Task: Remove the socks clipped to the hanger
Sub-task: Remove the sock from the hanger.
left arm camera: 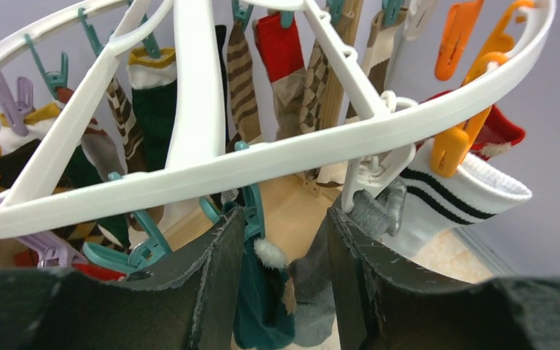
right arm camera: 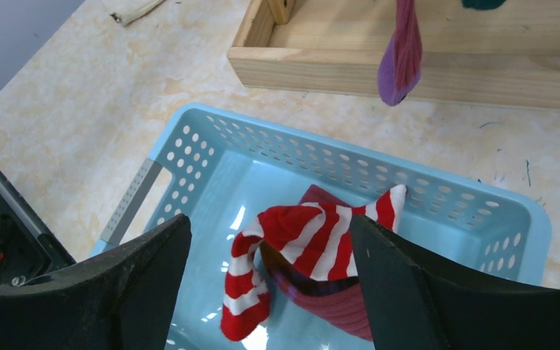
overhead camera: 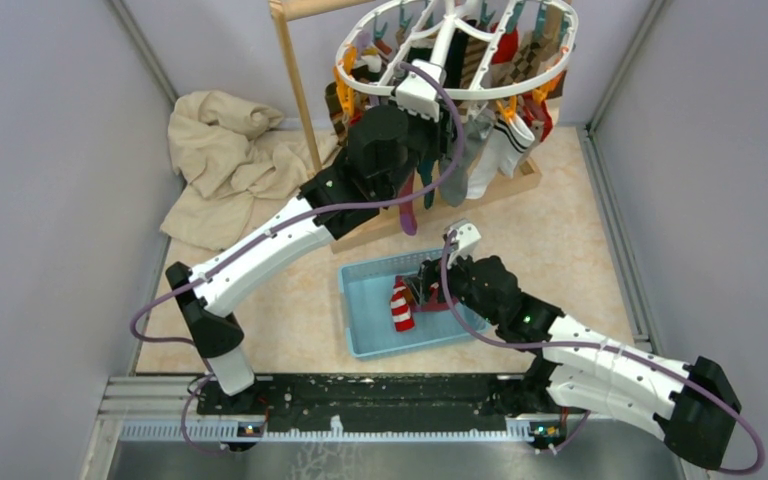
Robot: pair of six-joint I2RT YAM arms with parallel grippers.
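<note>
Left fingers (left arm camera: 215, 284) partly apart astride teal sock (left arm camera: 262, 306), under near rim of hanger (left arm camera: 262, 164); grip indeterminate. Advise closing below the clip and pulling straight down. Right fingers (right arm camera: 138, 277) apart, empty, over basket (right arm camera: 211, 138) below and in front of hanger; striped sock (right arm camera: 299, 240) inside.

Hanger (overhead camera: 447, 45) at top centre, basket (overhead camera: 372, 322) below it.
The hanger hung from a wooden stand (overhead camera: 297, 90), with socks (overhead camera: 490, 160) clipped around its rim. A crumpled cloth (overhead camera: 225, 160) lay at upper left on the table (overhead camera: 580, 240). The basket sat at mid-frame, before the stand's base, with two socks (overhead camera: 400, 305) inside it.
</note>
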